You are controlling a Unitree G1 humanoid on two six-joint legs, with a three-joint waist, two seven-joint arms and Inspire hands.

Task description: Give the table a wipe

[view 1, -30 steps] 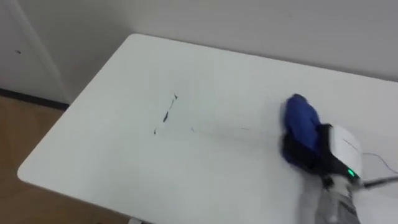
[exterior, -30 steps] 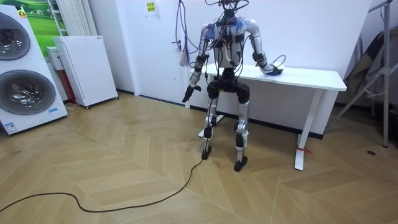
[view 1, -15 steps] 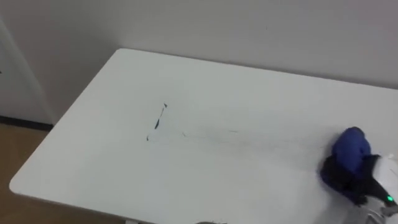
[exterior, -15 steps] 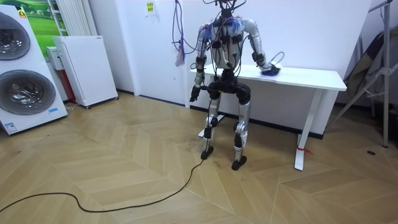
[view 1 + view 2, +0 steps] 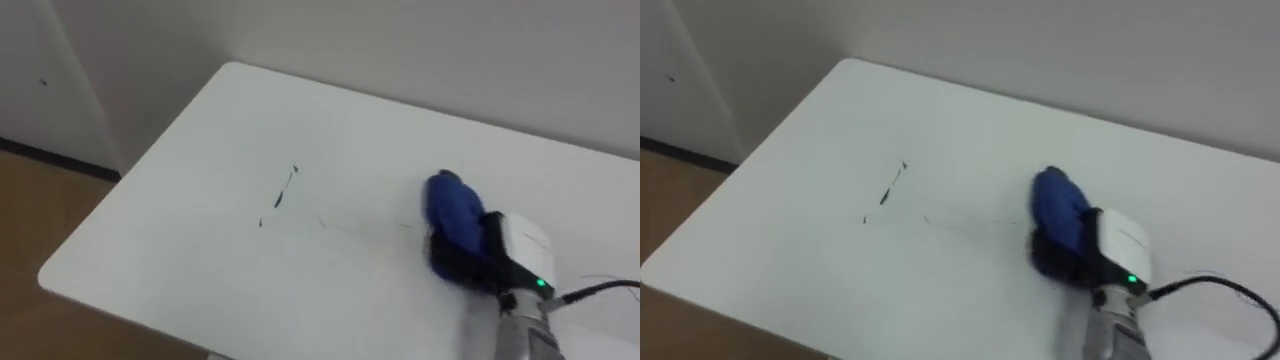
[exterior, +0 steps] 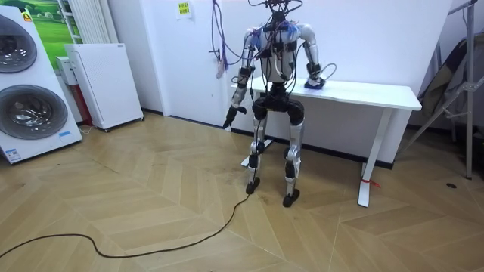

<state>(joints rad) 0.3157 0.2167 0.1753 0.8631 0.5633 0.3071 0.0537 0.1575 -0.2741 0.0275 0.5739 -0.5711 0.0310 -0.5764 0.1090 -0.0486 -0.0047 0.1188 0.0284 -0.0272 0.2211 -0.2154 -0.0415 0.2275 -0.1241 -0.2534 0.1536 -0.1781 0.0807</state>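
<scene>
The blue cloth [image 5: 452, 205] lies on the white table [image 5: 190, 250], well in from every edge, with the right hand [image 5: 465, 262] on its near side, holding it. Bare tabletop stretches from the cloth to the table's left end, broken by thin dark marks [image 5: 280, 195] about midway. The far edge meets the wall. In the room view the robot stands at the table's front edge near its left end, left hand [image 6: 229, 115] hanging by its hip. Open wooden floor [image 6: 151, 211] lies behind it, and a washing machine [image 6: 26, 83] and white cabinet [image 6: 106, 83] stand well apart.
</scene>
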